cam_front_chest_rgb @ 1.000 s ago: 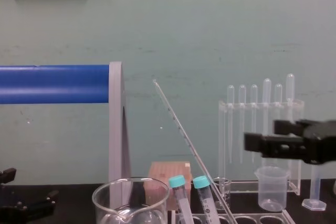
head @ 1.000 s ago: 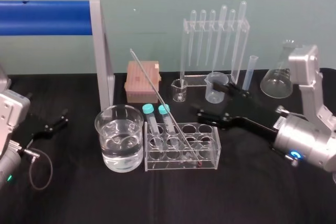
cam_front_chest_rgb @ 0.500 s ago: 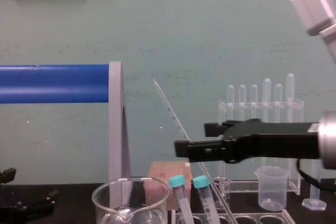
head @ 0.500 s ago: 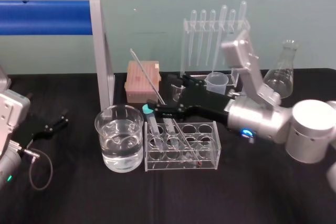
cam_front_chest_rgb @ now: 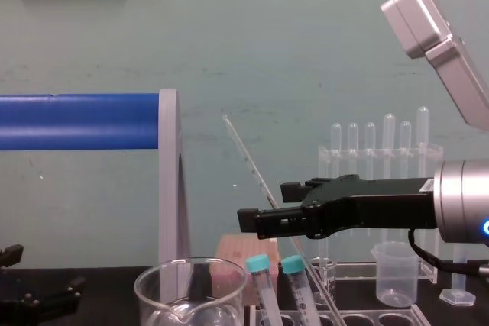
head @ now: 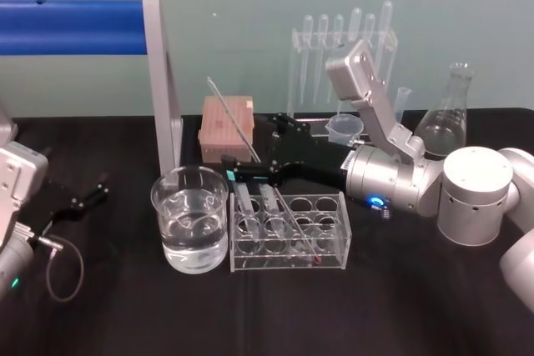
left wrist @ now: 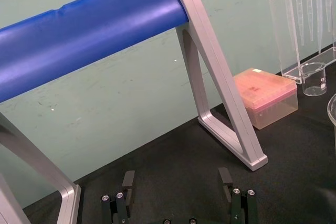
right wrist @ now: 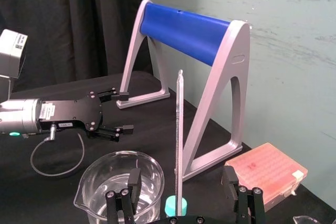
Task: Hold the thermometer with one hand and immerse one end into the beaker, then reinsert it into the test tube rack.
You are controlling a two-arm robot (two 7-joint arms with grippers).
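Glass thermometer (head: 229,114) stands slanted in the test tube rack (head: 340,238), tip down in a hole, top leaning far-left. My R gripper (right wrist: 181,195) has jaws spread wide either side of the rod, not touching, lined up for a mid-shaft squeeze, I reckon. Beaker (head: 190,221) is just left of rack. L gripper (head: 79,198) parked at left, jaws apart.

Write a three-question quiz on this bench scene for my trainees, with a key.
1. True or false: the thermometer leans in the rack.
2. While the left claw sits parked at the table's left, the right claw is: A shut on a tube; B open, straddling the thermometer; C over the flask.
3. How many teal-capped tubes stand in the rack?
Key: 1 true; 2 B; 3 two.
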